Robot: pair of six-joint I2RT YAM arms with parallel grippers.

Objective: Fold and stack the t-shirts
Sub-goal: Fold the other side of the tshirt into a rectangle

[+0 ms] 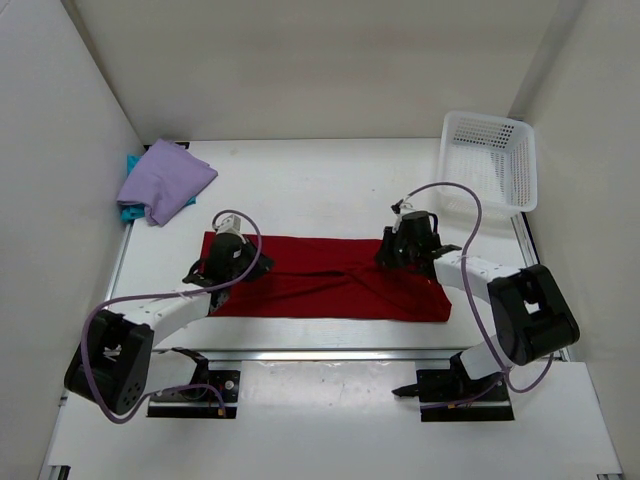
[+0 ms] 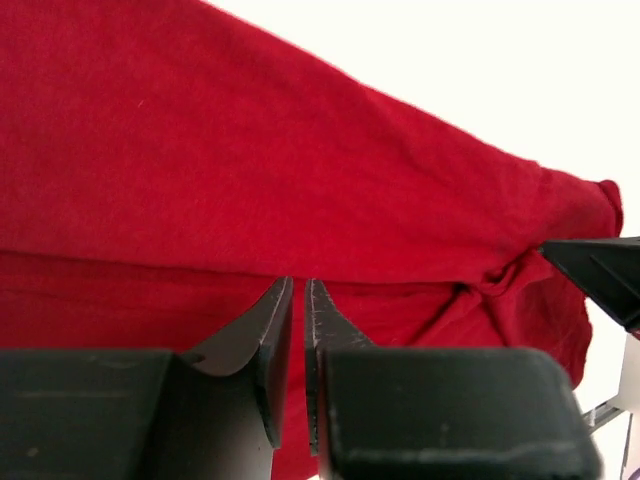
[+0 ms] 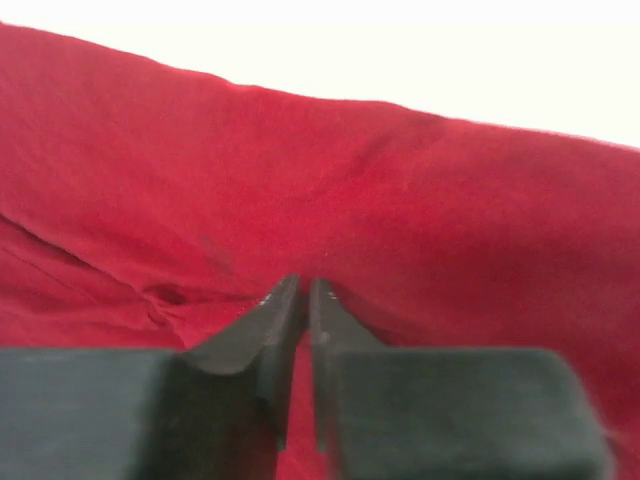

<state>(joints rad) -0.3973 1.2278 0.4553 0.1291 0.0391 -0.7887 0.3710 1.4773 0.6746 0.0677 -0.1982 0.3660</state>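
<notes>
red shirt (image 1: 330,280), a long half-folded strip across the table (image 1: 320,185): your left gripper (image 2: 298,290) and right gripper (image 3: 298,290) each pinch its fold, jaws nearly together. lavender shirt (image 1: 165,178) lies folded on the teal shirt (image 1: 130,212), far left; the red fold looks unfinished.

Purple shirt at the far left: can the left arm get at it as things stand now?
Probably not at once. The way to the purple shirt is free, but the left arm seems to have its jaws shut on the red shirt.
</notes>
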